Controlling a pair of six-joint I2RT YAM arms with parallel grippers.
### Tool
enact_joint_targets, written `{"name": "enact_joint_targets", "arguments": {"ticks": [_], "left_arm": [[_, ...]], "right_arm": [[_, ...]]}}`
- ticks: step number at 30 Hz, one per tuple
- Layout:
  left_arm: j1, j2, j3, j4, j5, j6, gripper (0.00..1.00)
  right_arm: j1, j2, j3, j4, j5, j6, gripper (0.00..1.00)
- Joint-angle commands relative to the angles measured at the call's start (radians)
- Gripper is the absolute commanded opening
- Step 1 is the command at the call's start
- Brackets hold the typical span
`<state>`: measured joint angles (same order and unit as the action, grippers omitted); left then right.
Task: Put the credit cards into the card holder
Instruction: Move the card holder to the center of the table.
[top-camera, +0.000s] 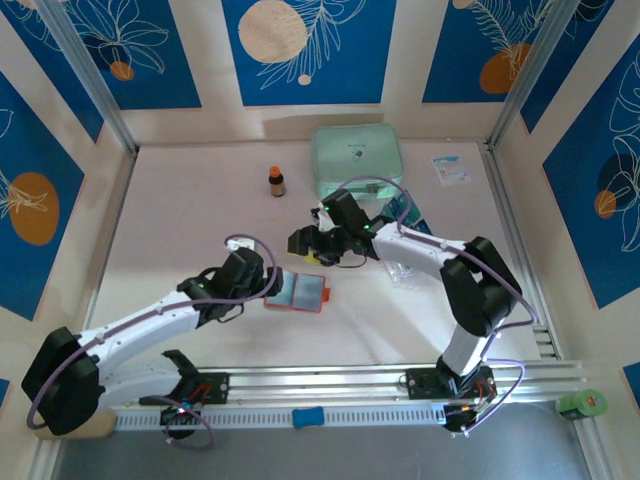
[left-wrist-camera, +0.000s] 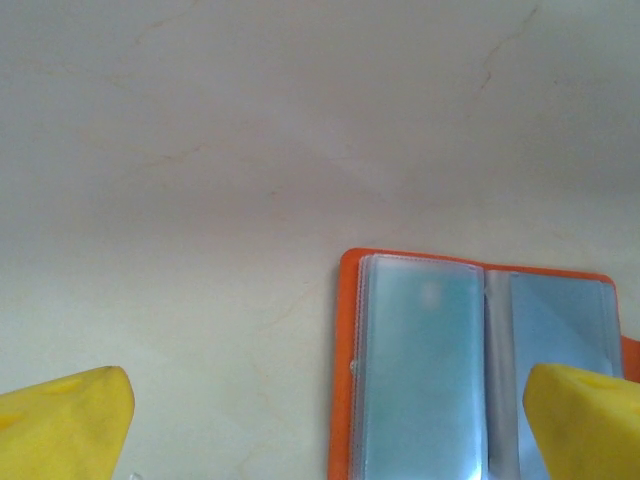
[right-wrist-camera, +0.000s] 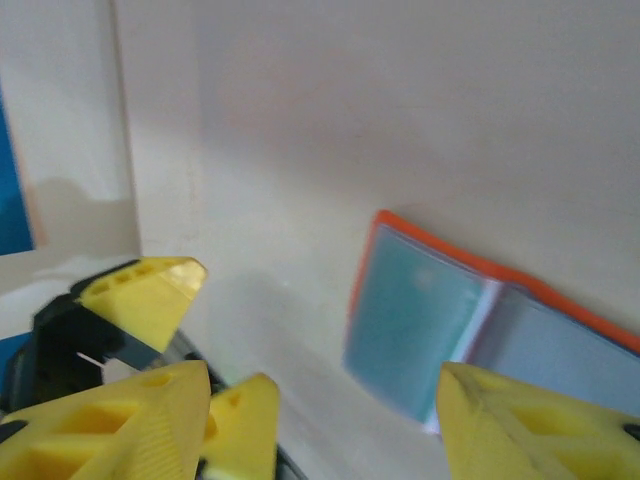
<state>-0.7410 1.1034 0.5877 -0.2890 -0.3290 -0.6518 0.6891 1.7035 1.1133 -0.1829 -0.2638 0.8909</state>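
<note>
- Looking down on a pale table (top-camera: 190, 210) walled by blue leaf-print panels.
- Finding the card holder (top-camera: 297, 292) lying open at frame centre.
- Holding left gripper (left-wrist-camera: 328, 392) fingers wide apart, empty, just left of it.
- Hovering right gripper (right-wrist-camera: 355, 385) fingers partly apart, nothing between, just above it.
- Spotting credit cards (top-camera: 408, 212) right of centre.
- Probably needing: pinching one card's edge, bracing the holder, sliding in flat.
</note>
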Motion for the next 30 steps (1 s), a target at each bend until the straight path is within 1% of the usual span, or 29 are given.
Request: {"name": "enact_joint_targets", "arguments": {"ticks": [1,6,9,12,16,19,22,25,28,30], "left_arm": [[0.009,0.042,0.031,0.037,0.034,0.024,1.00],[0.010,0.115,0.065,0.037,0.043,0.043,1.00],[0.009,0.148,0.075,0.042,0.043,0.049,1.00],[0.009,0.175,0.082,0.047,0.042,0.052,1.00],[0.009,0.200,0.086,0.050,0.045,0.052,1.00],[0.009,0.207,0.086,0.050,0.046,0.052,1.00],[0.009,0.208,0.085,0.051,0.044,0.054,1.00],[0.009,0.208,0.083,0.052,0.044,0.052,1.00],[0.009,0.210,0.081,0.052,0.047,0.052,1.00],[0.010,0.210,0.079,0.052,0.047,0.053,1.00]], "right_arm": [[-0.002,-0.054,-0.053,-0.178,0.136,-0.071,0.62],[0.030,-0.089,-0.081,-0.328,0.330,-0.127,0.62],[0.060,-0.066,-0.071,-0.377,0.391,-0.149,0.62],[0.089,-0.028,-0.055,-0.399,0.421,-0.158,0.62],[0.103,0.013,-0.048,-0.399,0.423,-0.156,0.60],[0.104,0.035,-0.046,-0.394,0.420,-0.153,0.57],[0.102,0.046,-0.043,-0.391,0.421,-0.153,0.50],[0.098,0.050,-0.043,-0.391,0.425,-0.153,0.38],[0.085,0.047,-0.047,-0.388,0.423,-0.152,0.23],[0.072,0.042,-0.051,-0.388,0.425,-0.152,0.11]]}}
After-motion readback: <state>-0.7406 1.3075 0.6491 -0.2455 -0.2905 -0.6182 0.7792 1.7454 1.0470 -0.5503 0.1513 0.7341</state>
